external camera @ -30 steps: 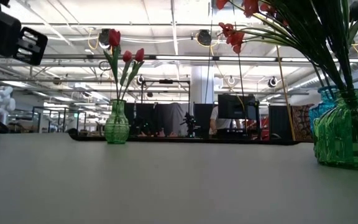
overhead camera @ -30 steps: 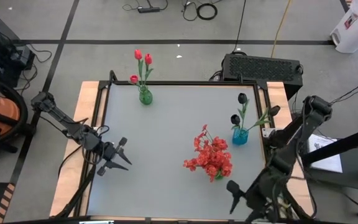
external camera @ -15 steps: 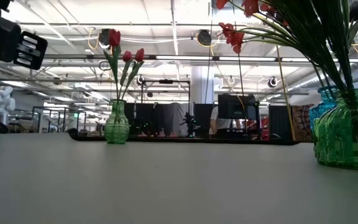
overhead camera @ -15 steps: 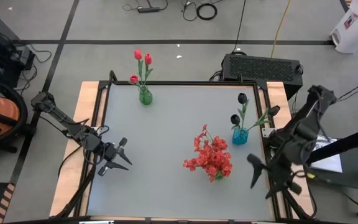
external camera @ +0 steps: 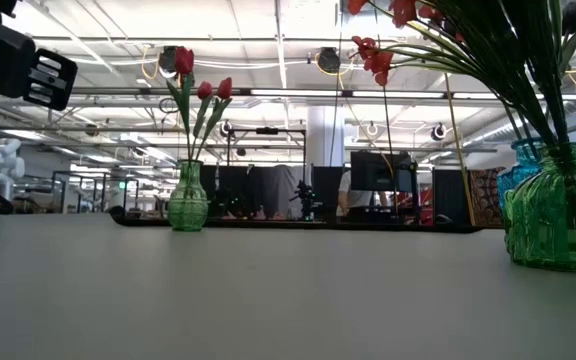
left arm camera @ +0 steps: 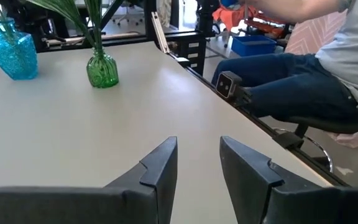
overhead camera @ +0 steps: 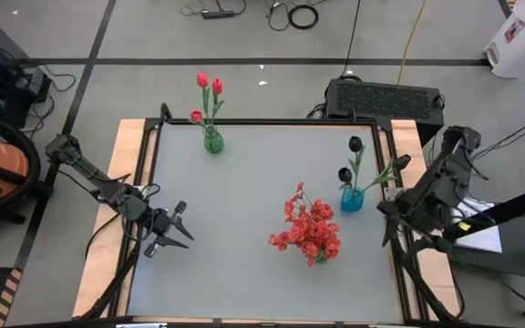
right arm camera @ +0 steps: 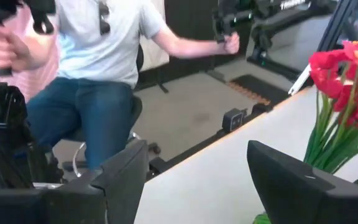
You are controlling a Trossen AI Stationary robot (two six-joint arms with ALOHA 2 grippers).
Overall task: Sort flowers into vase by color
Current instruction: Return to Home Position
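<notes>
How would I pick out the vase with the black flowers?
Look down on the grey table and go to its right edge. There a blue vase stands beside the bushy red bunch. It alone is blue and holds black tulip buds; the other vases are green.

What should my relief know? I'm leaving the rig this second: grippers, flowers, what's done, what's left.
Left gripper: open, empty, over the left side of the table. Right gripper: open, empty, at the table's right edge.
Red-pink tulip buds stand in the small green glass vase at the far edge. The black tulip buds are in the blue glass vase on the right. The bushy bunch of small red blossoms is in the ribbed green glass vase beside it.
Done: no loose flower shows on the table, so sorting looks finished.
Left: probably only parking both arms at home.
</notes>
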